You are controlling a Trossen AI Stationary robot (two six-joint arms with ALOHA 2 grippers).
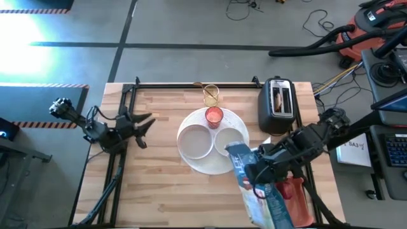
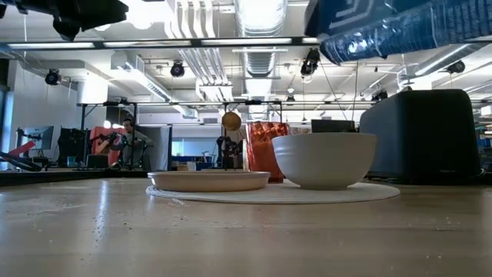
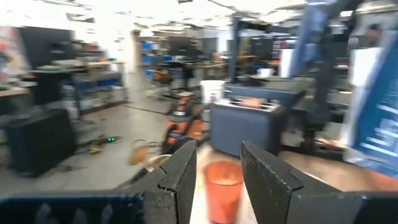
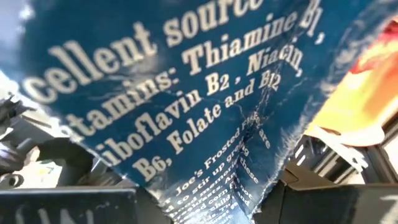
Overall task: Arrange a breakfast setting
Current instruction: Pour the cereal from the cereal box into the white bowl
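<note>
A large round white plate lies mid-table and carries a shallow white dish and a small white bowl; the bowl also shows in the low view. A small red cup stands at the plate's far rim. A clear glass with a gold spoon in it stands behind the cup. A brown toast slice sits in the black toaster. A red fruit shows in the tray at the right. My right gripper is shut on a blue cereal box. My left gripper is open and empty at the table's left. My right gripper holds the blue cereal box across its width, a short way below its upper end. It comes from the table's right side. The box is lifted clear and tilted, with that end over the small bowl. The box's printed face hides the fingers in the wrist view.
An orange-red tray lies near the table's right edge under the box. A black frame rail runs along the far edge. Bare wood lies in front of the plate and to its left. In the left wrist view the red cup shows between the fingers.
</note>
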